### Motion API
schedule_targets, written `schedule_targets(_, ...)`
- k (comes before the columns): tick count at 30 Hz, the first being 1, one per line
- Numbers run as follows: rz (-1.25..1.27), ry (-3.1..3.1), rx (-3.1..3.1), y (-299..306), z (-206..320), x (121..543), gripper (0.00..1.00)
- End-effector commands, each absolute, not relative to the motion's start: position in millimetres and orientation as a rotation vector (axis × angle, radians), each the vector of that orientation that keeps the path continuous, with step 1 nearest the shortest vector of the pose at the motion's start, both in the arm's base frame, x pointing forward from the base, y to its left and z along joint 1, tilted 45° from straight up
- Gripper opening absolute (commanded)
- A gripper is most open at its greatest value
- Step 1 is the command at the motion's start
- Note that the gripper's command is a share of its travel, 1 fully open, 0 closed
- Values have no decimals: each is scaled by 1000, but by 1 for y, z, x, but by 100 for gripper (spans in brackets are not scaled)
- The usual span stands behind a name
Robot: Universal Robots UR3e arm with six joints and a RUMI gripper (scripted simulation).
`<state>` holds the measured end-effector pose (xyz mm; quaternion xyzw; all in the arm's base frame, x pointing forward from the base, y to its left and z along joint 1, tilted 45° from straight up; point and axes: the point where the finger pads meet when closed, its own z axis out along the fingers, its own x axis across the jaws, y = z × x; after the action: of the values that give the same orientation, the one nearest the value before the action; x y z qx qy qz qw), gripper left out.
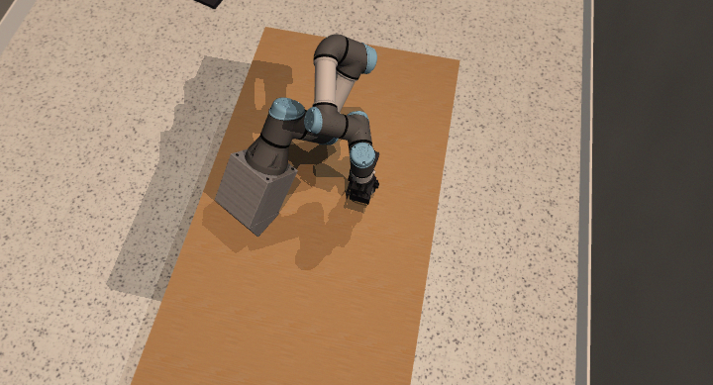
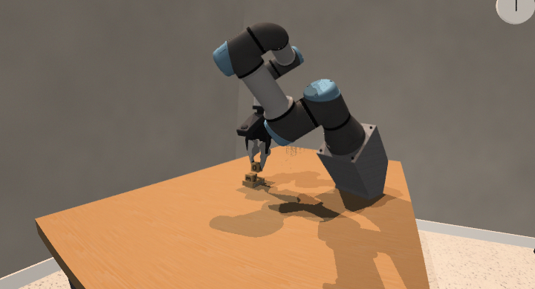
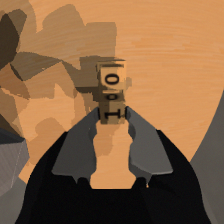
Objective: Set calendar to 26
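Your black-and-grey two-finger claw (image 1: 361,188) (image 2: 256,166) (image 3: 112,107) is clamped on one small tan numbered cube (image 2: 255,167) (image 3: 111,114), raised above the small tan tray (image 2: 253,184); the other tan cube (image 2: 250,177) (image 3: 111,78) sits in it. Placing, release and retreat remain.

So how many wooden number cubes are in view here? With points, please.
2. One small wooden cube with black digits (image 2: 255,167) (image 3: 112,113) is held in the black-and-grey two-jaw gripper (image 2: 256,166) (image 3: 112,107) above the tray (image 2: 247,183); the other (image 2: 250,177) (image 3: 112,78) sits in the tray.
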<state>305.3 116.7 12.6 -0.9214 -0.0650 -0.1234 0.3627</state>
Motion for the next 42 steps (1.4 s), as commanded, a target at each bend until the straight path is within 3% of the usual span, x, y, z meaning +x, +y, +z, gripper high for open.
schedule_targets(1,-320,-167,-2374,118,10,306,11)
schedule_targets(42,-320,-167,-2374,132,-3,310,11)
